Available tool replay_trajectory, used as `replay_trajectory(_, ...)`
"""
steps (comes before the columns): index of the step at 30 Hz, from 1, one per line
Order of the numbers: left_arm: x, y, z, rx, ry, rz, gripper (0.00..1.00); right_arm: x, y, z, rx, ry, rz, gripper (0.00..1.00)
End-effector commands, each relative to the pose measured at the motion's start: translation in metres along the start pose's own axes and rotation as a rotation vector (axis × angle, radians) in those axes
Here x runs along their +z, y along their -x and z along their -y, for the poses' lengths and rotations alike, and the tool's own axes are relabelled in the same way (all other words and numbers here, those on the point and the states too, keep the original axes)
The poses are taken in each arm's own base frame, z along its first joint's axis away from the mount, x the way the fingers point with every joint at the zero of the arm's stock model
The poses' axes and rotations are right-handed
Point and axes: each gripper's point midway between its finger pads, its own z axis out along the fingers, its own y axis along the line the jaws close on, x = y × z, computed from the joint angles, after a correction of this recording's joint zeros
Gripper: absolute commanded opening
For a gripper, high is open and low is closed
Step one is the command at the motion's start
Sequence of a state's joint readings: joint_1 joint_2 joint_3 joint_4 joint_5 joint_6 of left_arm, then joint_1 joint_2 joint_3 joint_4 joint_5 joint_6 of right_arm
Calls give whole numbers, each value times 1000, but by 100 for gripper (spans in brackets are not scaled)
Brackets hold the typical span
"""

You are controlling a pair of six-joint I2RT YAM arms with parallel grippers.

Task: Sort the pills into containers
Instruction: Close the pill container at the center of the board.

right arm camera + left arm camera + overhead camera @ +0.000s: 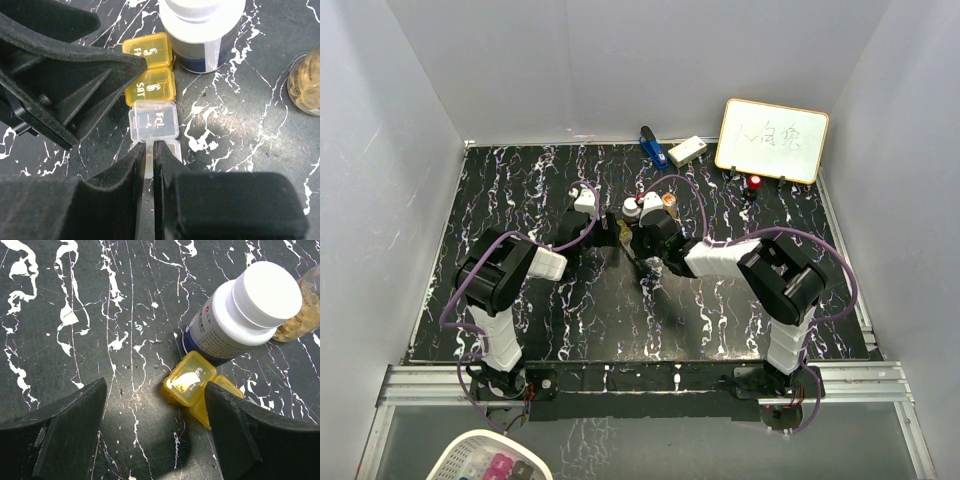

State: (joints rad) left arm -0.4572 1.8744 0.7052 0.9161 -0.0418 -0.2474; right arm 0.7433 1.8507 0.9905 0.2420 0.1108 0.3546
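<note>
Your overhead view is softly and evenly lit: the white walls (420, 100) read bright, the dark marbled table (520, 200) keeps its pale veins, and shadows stay faint. In your left wrist view a bright pool lies on the table between the black, blurred fingers of the left gripper (156, 385), and the white cap (267, 287) glares. In your right wrist view the pill box (150, 65) lettering is crisp, the near right gripper (150, 147) is soft, and the amber bottle (306, 85) is hazy at the right edge.

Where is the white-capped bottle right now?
The white-capped bottle stands mid-table in the top view, with the amber bottle just right of it and the yellow pill box beside its base.
</note>
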Motion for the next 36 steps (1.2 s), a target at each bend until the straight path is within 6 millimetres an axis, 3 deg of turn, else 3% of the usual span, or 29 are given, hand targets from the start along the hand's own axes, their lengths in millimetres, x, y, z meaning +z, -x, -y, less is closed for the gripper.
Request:
replay_trajectory(1,-3,-23,-6,17,18,-81,77,-12,-12,8,10,-29,-45,11)
replay_trajectory(8,-3,-23,-6,15,18,-82,77,-21,-13,8,8,-26,-50,11)
replay_trajectory(22,-10,-14,0,13,-10,-63,76,-10,-28,7,6,-20,-92,10)
replay_trajectory(28,-30,14,13,12,-63,2,76,-10,-34,9,13,-29,-106,8)
replay_trajectory(36,-76,41,51,75,-277,121,76,-8,-39,9,22,-24,-119,7)
